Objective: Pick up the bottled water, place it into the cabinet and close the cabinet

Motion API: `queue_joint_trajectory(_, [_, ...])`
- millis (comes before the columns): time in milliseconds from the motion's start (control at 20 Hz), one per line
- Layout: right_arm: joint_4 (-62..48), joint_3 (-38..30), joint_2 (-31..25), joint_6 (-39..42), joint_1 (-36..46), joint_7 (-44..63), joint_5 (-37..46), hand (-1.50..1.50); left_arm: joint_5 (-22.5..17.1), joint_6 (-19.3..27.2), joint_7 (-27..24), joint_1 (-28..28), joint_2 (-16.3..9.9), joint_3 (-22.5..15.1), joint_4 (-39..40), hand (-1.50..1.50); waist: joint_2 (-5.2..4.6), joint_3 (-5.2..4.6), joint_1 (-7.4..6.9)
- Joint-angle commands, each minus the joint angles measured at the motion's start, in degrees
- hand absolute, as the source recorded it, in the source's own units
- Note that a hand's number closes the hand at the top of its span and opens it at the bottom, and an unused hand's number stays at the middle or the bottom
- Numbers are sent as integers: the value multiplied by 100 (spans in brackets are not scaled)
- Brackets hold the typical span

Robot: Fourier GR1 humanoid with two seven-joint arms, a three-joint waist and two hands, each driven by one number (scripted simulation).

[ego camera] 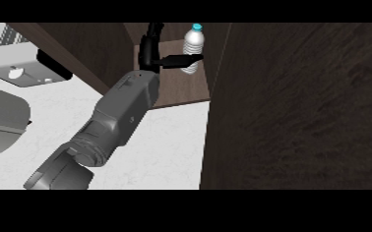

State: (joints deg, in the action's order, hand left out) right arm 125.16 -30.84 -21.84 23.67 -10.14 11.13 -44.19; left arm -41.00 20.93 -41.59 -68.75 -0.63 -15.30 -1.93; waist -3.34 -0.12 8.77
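While my forearm reaches up from the lower edge toward twelve o'clock, my hand (161, 54) is inside the open cabinet (185, 86), and the bottled water (193, 46) stands just at its three o'clock side. Which hand it is I cannot say for sure; I take it as the left one, because it enters on the left and no other hand shows. The thumb points toward three o'clock and lies across the lower part of the bottle, while the other fingers go up toward twelve o'clock beside it. So the hand looks partly open, with the thumb touching the bottle; whether the fingers close behind it I cannot tell.

The bottle is upright, its long axis running from six to twelve o'clock, with the blue cap on top. It seems to stand on the brown shelf near the back wall, and its foot shows just below my thumb.

The bottle is clear ribbed plastic, narrow and round, so I judge it light and easy to tip. The cabinet is dark wood with fine grain, and its door (291, 108) is a broad flat panel filling the three o'clock side. The counter (167, 147) below is pale speckled stone.

I judge that the next move depends on drawing the hand away toward nine o'clock without pushing the bottle over.
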Motion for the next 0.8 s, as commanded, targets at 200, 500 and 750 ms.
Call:
queue_joint_trajectory(200, [-57, -13, -24, 79, -10, 23, 94, -150, 113, -294, -469, 46, 62, -79, -296, 150, 87, 5, -140])
queue_joint_trajectory(500, [91, -141, -34, 140, -161, 93, 26, -150, -92, -473, -592, 247, 63, 86, -550, 150, 165, 6, -188])
queue_joint_trajectory(750, [300, 39, 147, 98, -116, 96, 313, -150, -161, -688, -650, 747, 63, -77, -892, 150, 228, 7, -392])
